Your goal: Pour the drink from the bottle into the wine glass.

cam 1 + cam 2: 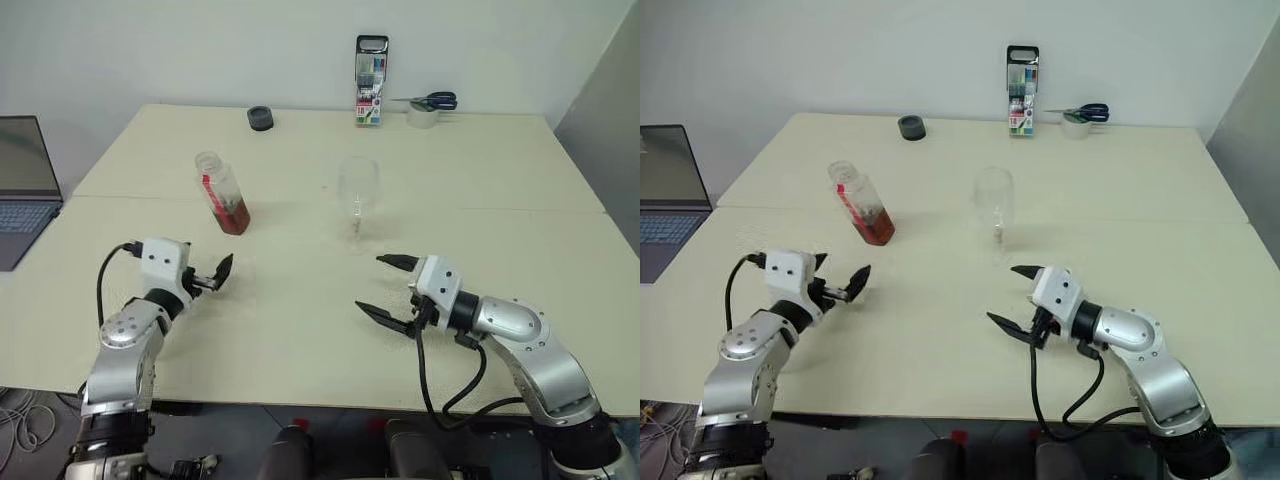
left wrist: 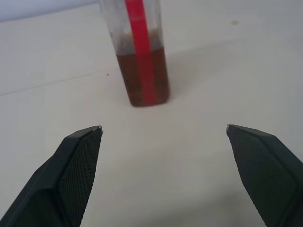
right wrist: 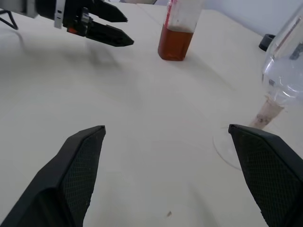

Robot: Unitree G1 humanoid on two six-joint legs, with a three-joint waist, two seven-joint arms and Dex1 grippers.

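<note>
Bottle (image 1: 223, 193) standing on the table (image 1: 300, 330), left of centre, neck open with no cap on, amber drink (image 1: 235, 217) filling only the bottom third or so. Looks slightly tilted in the head views, but probably just the camera angle; long axis basically vertical, mouth pointing up. Red label strip running up that same axis, facing the left gripper in the left wrist view.

Key relation for the next move: lies straight ahead of the left gripper (image 1: 218, 275), a little beyond the fingertips, lined up between them in the wrist shot. Nothing in between. Left arm clearly the nearer one; right gripper (image 1: 386, 287) sits well off to the other side, closer to the wine glass (image 1: 358, 193).

Wine glass upright too, right of the bottle and well apart from it, foot on the table, bowl empty as far as visible. Stem vertical, so both task things stand parallel.

Both grippers released, fingers spread wide, holding nothing. Left one roughly level and aimed at the lower part of the bottle, so a side grab across the body looks like the natural call. Right one aimed inward toward the middle of the table, glass just past its far finger in the right wrist view.

Pour not started yet, going by the dry glass. Small black cap-looking thing (image 1: 260, 118) far back on the table, too small to say for sure.
</note>
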